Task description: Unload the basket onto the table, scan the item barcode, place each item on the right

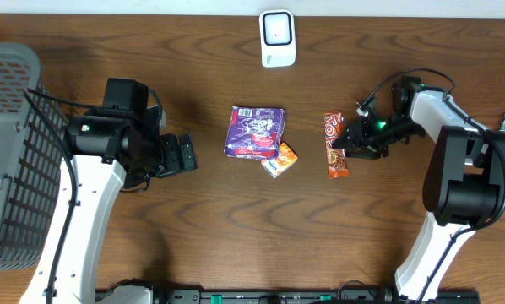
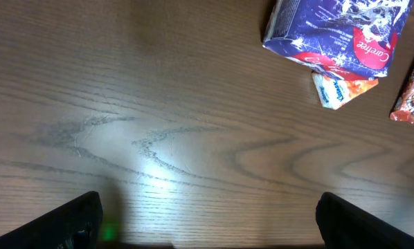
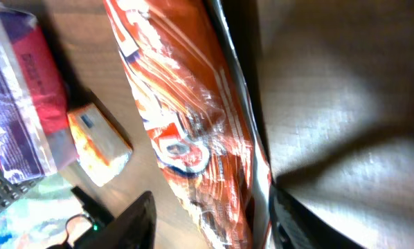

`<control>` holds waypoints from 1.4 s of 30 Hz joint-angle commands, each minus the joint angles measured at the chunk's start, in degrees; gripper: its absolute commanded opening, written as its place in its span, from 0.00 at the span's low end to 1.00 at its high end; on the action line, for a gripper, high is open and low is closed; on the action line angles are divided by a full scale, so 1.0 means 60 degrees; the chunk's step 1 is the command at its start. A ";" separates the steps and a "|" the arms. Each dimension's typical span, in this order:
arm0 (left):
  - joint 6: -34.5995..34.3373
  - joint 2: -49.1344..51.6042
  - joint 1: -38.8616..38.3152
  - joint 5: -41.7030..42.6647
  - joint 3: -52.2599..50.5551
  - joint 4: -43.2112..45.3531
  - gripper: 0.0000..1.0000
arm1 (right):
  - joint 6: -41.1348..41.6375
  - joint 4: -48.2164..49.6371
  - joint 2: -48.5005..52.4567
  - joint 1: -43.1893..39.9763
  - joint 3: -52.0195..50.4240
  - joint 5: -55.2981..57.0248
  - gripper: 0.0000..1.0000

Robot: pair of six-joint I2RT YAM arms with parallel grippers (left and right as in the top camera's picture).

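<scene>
Right gripper (image 1: 351, 142) stands with its dark fingers parted around the long orange snack bar (image 1: 334, 145), clamping nothing: in the right wrist view a strip of table shows between one finger (image 3: 143, 216) and the wrapper. That bar lies flat on the wood-grain table (image 1: 202, 219), right of centre; its crinkly, glossy film carries white and red lettering, and no barcode can be made out. Just left of it sit a shiny purple pouch (image 1: 255, 132) and a small orange-and-white packet (image 1: 280, 160) touching its lower corner. Left gripper (image 1: 185, 154) hangs wide open over bare wood. A white rounded scanner (image 1: 278, 38) stands at the far edge, a grey mesh basket (image 1: 8, 152) far left.
</scene>
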 commanded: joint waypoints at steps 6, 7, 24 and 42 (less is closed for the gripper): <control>0.0058 -0.0011 0.0022 -0.0098 0.0011 -0.0047 0.98 | -0.0091 -0.1694 -0.0011 0.0794 0.2186 0.1912 0.54; 0.0062 -0.0011 0.0022 -0.0098 0.0011 -0.0051 0.98 | -0.0044 -0.1807 -0.0011 0.0914 0.2299 0.2182 0.58; 0.0058 -0.0011 0.0022 -0.0098 0.0011 -0.0047 0.98 | 0.1530 0.0011 -0.0007 0.1843 0.0087 0.3956 0.64; 0.0062 -0.0011 0.0022 -0.0098 0.0011 -0.0051 0.98 | 0.1596 0.0576 -0.0007 0.1912 -0.0055 0.3260 0.55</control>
